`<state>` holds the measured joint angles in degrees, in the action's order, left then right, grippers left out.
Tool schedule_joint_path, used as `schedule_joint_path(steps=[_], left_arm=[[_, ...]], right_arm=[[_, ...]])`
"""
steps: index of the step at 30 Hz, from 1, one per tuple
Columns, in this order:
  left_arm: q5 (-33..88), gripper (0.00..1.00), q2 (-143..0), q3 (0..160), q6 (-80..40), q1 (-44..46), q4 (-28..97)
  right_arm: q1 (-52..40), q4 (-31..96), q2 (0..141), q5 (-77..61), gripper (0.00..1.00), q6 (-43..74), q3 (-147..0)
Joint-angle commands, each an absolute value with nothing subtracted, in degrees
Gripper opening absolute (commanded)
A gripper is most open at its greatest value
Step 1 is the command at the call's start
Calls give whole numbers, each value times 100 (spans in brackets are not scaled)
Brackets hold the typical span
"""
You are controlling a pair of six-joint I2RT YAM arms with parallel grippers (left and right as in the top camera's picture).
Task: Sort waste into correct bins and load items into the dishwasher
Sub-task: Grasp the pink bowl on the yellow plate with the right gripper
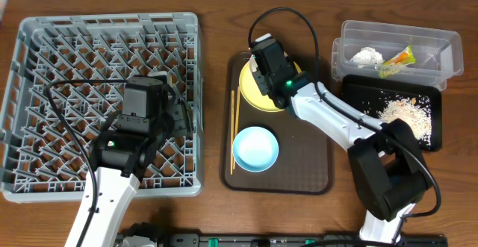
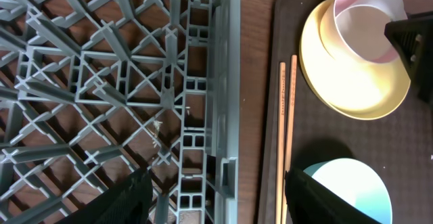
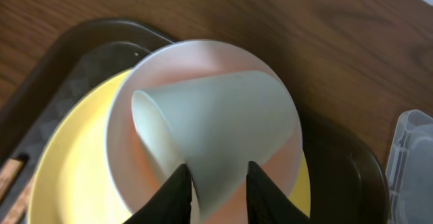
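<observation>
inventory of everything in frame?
dish rack: 1, grey, left.
serving tray: 1, brown, centre.
plate: 1, yellow, on serving tray.
pink bowl: 1, on plate.
cup: 1, white, tipped in pink bowl.
blue bowl: 1, on serving tray.
chopsticks: 2, wooden, on serving tray.
tub: 1, clear, far right.
tissue: 1, white, in tub.
wrapper: 1, green-orange, in tub.
black tray: 1, beside tub, holding rice.
left end effector: open, over dish rack.
right end effector: at cup.

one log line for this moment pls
right gripper: closing on cup, tipped in pink bowl on plate | left gripper: open, empty, over rack edge | blue bowl, chopsticks: on brown tray
</observation>
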<state>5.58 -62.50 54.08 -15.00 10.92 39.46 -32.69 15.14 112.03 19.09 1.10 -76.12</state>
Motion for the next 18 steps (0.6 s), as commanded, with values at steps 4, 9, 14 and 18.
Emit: schedule_joint_path(steps=[4, 9, 14, 18], left_arm=[[469, 66, -6198, 5500, -1463, 1057, 3964], [469, 66, -6198, 5500, -1463, 1057, 3964], [469, 66, -6200, 5500, -1463, 1057, 3966], [469, 66, -6200, 5500, -1463, 1057, 3964]], right_arm=[[-3308, 1520, 11450, 2576, 19, 539, -7634], [-3308, 1472, 11448, 2904, 4, 578, -7634], [-3308, 1485, 11369, 2932, 1, 827, -7640], [-3295, 1566, 11059, 2930, 1, 1052, -7642]])
